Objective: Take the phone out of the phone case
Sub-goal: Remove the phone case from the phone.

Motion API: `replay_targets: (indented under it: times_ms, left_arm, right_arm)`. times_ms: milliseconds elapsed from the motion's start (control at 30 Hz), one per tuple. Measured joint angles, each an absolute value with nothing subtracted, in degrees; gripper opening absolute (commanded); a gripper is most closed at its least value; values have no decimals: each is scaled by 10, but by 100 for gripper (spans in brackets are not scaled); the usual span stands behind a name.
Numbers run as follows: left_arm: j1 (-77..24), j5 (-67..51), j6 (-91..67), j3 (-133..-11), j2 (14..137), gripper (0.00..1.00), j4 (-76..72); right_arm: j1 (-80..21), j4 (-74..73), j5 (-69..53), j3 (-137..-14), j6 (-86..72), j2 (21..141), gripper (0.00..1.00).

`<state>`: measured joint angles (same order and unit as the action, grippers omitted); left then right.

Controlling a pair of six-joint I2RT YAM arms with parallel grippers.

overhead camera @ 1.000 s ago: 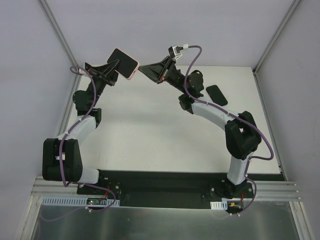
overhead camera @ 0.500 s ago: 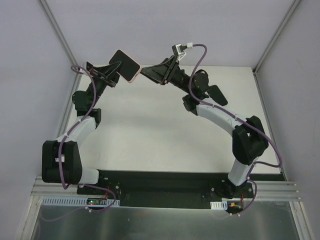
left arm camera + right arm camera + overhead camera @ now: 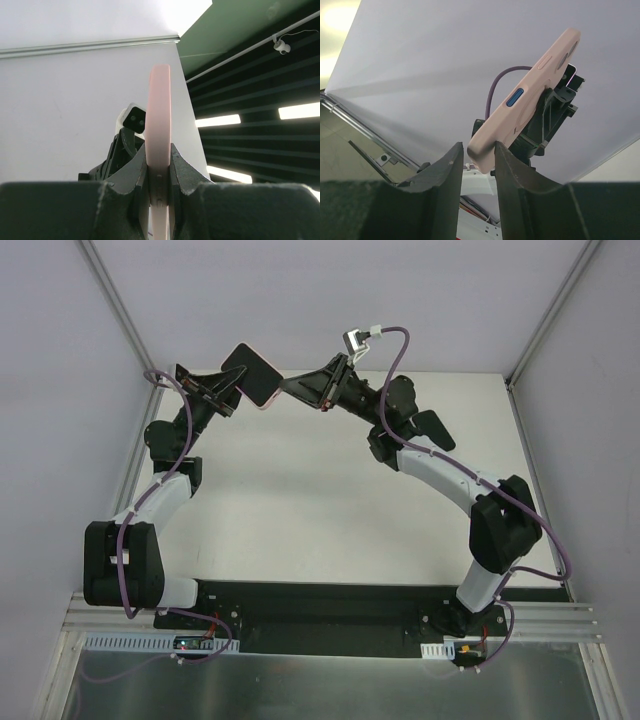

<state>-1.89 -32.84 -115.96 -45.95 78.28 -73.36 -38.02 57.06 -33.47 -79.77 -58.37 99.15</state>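
Overhead view of two robot arms reaching up from the bottom edge toward the upper middle of the frame, above a white table [image 3: 300, 490]. The left gripper [image 3: 232, 381] holds the salmon-pink phone case [image 3: 267, 402] in the air at upper centre, tilted, with its dark side toward the camera. A glossy black face fills the pink rim, so the phone [image 3: 252, 372] sits inside the case. The right gripper [image 3: 284, 387] points at the case from the right, its tip just beside the case's lower right corner. At the right of the table a flat black rectangle [image 3: 440, 432] lies partly hidden behind the right arm.

Left wrist view: the case is seen edge-on as a narrow pink strip rising up the centre of the frame. The left gripper's two dark fingers [image 3: 131, 172] press against it from either side, clamped on the case.

Right wrist view: the pink back of the case slants from lower centre to upper right, showing a blue side button. The right gripper's jaws stand apart in the lower middle of the frame, with the case's lower corner in the gap between their tips. Whether they touch it cannot be told. A purple cable [image 3: 492, 92] curves behind the case
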Motion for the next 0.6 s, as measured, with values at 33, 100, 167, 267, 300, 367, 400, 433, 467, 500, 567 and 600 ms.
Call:
replay_targets:
  times_ms: [33, 100, 167, 267, 300, 367, 400, 433, 467, 500, 567, 600]
  left_arm:
    - [-19, -329, -1159, -460, 783, 0, -733]
    - [-19, -330, -1159, -460, 783, 0, -733]
    - [-19, -330, -1159, -460, 783, 0, -733]
    - [-18, -331, -1159, -460, 783, 0, -733]
    - [-18, -331, -1159, -460, 783, 0, -733]
    - [-18, -332, -1159, -459, 783, 0, -733]
    - [-18, -332, -1159, -459, 783, 0, -733]
    - [-18, -332, -1159, -459, 783, 0, -733]
    - [-18, -332, -1159, -458, 782, 0, -733]
    - [-18, -332, -1159, -457, 782, 0, -733]
    - [-18, -332, -1159, -455, 782, 0, -733]
    - [-18, -332, -1159, -455, 782, 0, -733]
  right_arm:
    - [-380, 566, -334, -798, -582, 991, 33]
    - [-380, 562, -333, -798, -580, 991, 34]
    - [-380, 562, -332, -798, -579, 991, 35]
    - [-380, 562, -329, -798, -579, 991, 36]
    - [-380, 562, -328, -798, -579, 991, 36]
    - [-380, 562, -326, -798, -580, 991, 36]
    - [-380, 562, -325, -798, -580, 991, 36]
    - [-380, 562, -324, -798, -580, 991, 36]
    - [-380, 562, -323, -798, -580, 991, 36]
    - [-380, 562, -323, -798, -580, 991, 36]
    - [-380, 562, -323, -797, -580, 991, 36]
    - [-380, 562, -323, -796, -580, 991, 36]
